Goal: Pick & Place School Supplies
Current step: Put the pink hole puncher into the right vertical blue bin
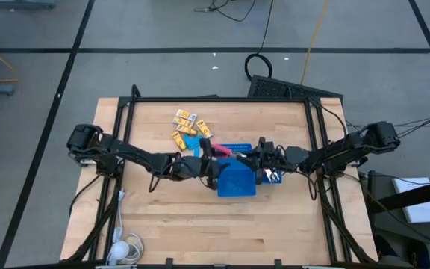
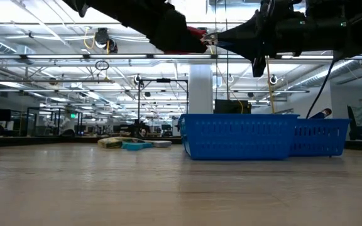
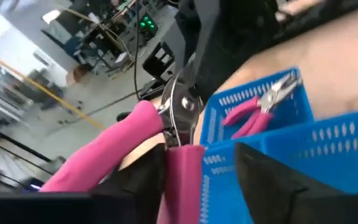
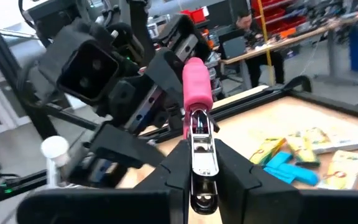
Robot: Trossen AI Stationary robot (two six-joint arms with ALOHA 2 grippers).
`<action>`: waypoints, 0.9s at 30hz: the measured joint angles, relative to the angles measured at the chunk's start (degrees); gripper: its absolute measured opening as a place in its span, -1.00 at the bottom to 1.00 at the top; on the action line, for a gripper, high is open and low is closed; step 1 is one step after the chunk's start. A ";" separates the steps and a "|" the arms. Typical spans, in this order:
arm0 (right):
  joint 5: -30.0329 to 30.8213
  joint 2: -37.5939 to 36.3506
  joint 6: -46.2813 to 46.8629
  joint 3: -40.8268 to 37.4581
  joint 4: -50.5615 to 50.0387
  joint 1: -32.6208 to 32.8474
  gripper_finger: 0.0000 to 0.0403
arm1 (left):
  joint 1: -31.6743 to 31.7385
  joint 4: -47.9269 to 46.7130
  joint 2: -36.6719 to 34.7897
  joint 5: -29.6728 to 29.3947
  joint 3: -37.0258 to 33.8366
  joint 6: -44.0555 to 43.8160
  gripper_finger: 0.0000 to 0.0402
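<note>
- Hanging in the air above the blue tray [image 1: 237, 179], the pink-handled pliers [image 1: 221, 152] are between the two grippers, near the middle of the table [image 1: 200, 224].
- The right gripper [image 4: 202, 163] is clamped on the metal head of the pliers; in its wrist view the dark fingers press on the steel from both sides and the pink handle points away from it.
- The left gripper [image 1: 207, 163] is at the handle end of the pliers, just beside them; in its wrist view only one pink handle lies between its fingers, but I cannot tell if they are parted or pressing.
- In the low view the pliers and both grippers are high over the tray rim, well clear of it.
- A second pair of pink-handled pliers [image 3: 263, 106] lies inside the tray, in a far compartment, seen in the left wrist view.
- The yellow-orange packets [image 1: 185, 118] and a light-blue piece [image 1: 192, 140] lie together on the wood, between the tray and the far edge of the table, apart from the tray.
- The near half of the table is bare wood, except for a white object [image 1: 125, 250] at the near left corner.
- Both arms reach in from the side edges and meet over the tray.
</note>
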 joint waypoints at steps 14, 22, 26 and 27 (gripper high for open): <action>0.96 -0.23 -10.44 0.11 -0.79 2.03 -0.84 | -1.60 -10.63 -11.81 -2.58 0.00 -11.25 0.44; 3.49 -6.64 -23.67 2.76 -17.66 8.43 -0.84 | 2.37 -18.41 -20.52 4.88 -1.49 -16.39 0.46; 9.53 -11.85 -24.11 12.09 -46.32 12.86 -0.84 | 5.06 -11.06 -22.77 12.05 -7.57 -17.96 0.44; 11.38 -12.55 -22.95 15.12 -54.15 13.86 -0.84 | 5.80 -7.52 -22.96 13.80 -9.16 -18.35 0.45</action>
